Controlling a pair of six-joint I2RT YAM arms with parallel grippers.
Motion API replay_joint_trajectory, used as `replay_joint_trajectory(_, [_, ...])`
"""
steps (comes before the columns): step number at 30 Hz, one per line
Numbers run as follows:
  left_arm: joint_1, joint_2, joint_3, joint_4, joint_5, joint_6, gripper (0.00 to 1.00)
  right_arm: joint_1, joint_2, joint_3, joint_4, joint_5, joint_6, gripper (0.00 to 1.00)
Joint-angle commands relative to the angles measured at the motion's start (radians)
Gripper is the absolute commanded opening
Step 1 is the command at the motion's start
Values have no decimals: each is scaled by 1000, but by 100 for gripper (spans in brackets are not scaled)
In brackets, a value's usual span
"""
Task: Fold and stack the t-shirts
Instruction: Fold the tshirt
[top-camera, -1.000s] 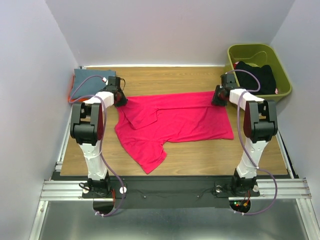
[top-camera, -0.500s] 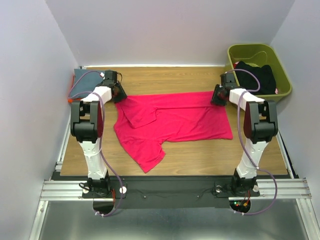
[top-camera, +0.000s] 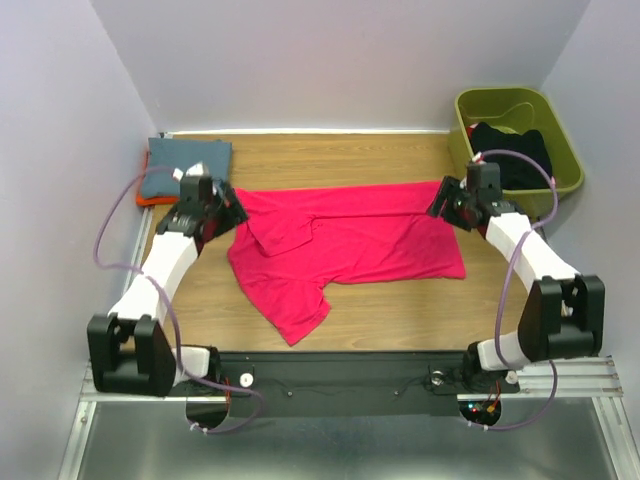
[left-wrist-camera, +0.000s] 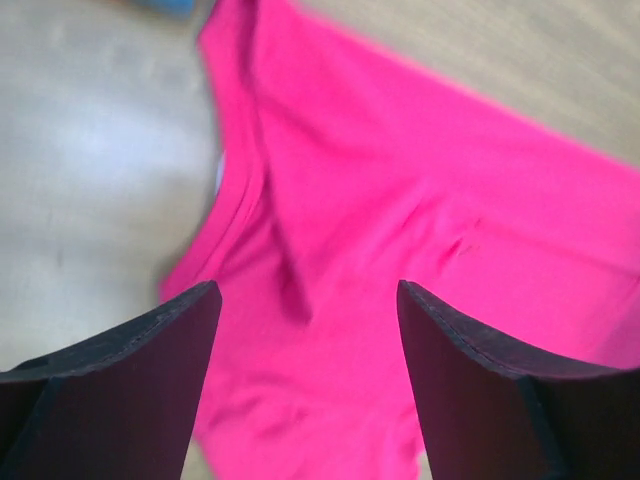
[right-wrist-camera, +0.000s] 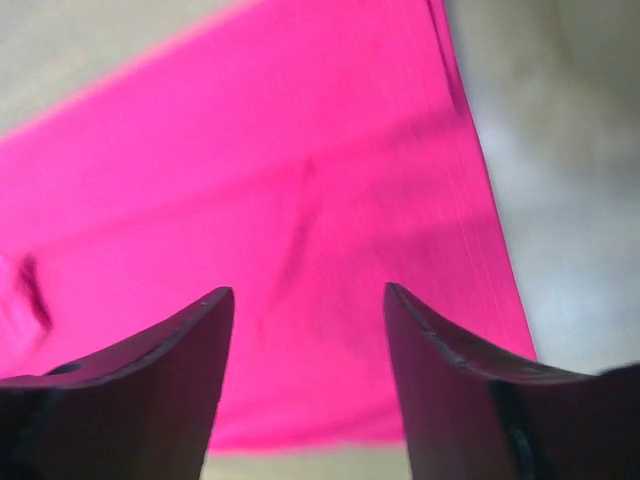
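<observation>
Where the magenta t-shirt lies, you see it spread across the middle of the table, part-folded, long edge running left to right, one sleeve pointing toward the near edge. Your left gripper hovers over the shirt's left end, jaws apart, nothing between them. Your right gripper hangs above the shirt's right end, jaws likewise apart, holding nothing. Far left corner: slate blue-grey shirt, folded, resting on an orange one with only its edge showing. Far right: black garment heaped in the olive-green bin, beside the table's right side.
</observation>
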Motion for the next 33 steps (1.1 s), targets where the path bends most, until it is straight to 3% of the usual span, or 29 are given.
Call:
replay_joint_trajectory(1, [1, -124, -201, -106, -20, -15, 90, 3, -117, -132, -96, 15, 44, 72])
replay_joint_trajectory(5, [-2, -247, -362, -133, -13, -56, 90, 4, -218, -214, -153, 71, 47, 81])
replay_joint_trajectory(7, [-39, -270, -338, -161, -21, -85, 88, 4, -252, -232, -176, 85, 49, 81])
replay_joint_trajectory(15, [-49, -148, -356, -156, -9, -98, 74, 0, -263, -284, -196, 147, 79, 81])
replay_joint_trajectory(20, [-60, -111, -359, -136, -10, -82, 58, -19, -252, -297, -196, 184, 84, 76])
replay_joint_trajectory(27, [-98, -35, -355, -146, -21, -82, 57, -49, -260, -312, -196, 216, 101, 75])
replay_joint_trajectory(33, [-134, 17, -352, -144, -66, -84, 48, -49, -234, -321, -195, 207, 119, 72])
